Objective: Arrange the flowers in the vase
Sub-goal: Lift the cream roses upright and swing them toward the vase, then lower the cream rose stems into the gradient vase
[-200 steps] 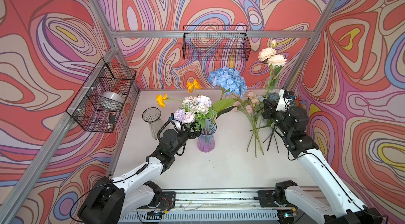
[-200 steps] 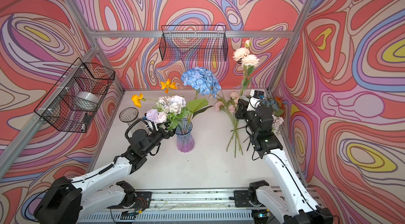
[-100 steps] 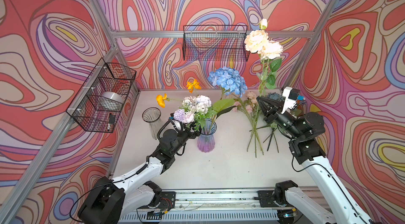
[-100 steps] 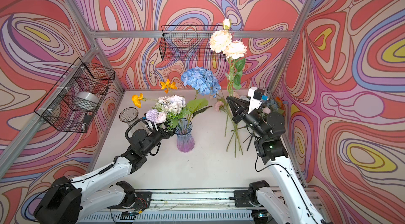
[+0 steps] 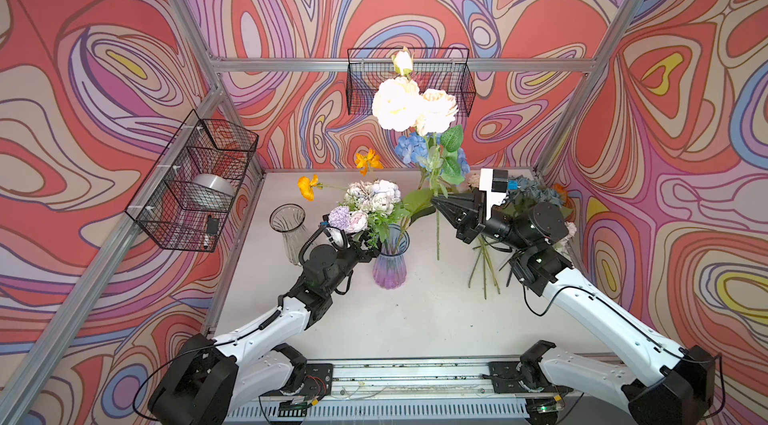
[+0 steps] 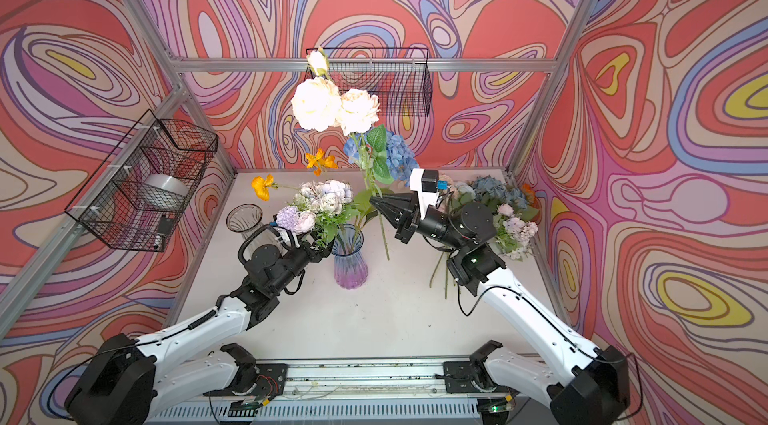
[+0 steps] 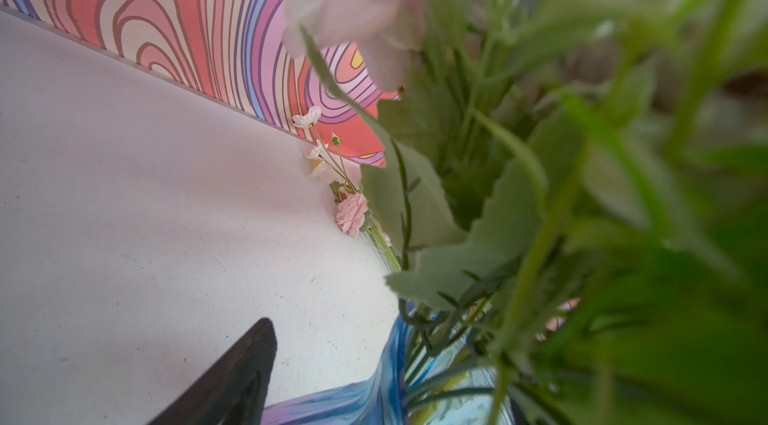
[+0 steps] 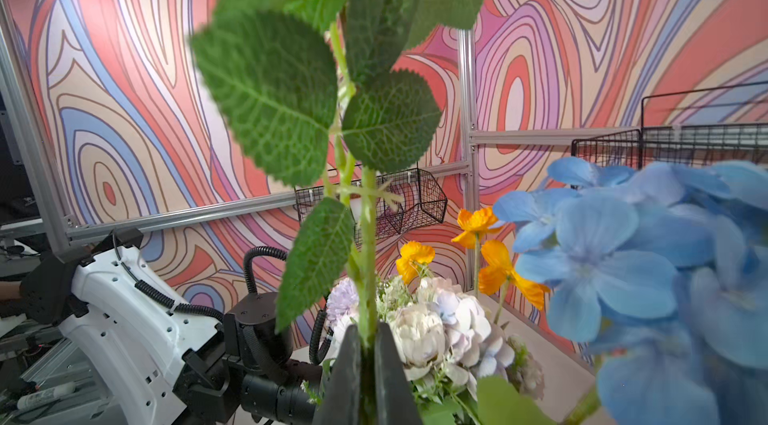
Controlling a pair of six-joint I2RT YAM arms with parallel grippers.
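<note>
Your right tool, mid-frame, is clamped on the stem of the cream roses, upright just right of the purple vase. Their top-heavy heads may pivot in the grip, or the stem may snag the pastel bunch. Your left tool sits beside the rim; I cannot tell its state.
</note>
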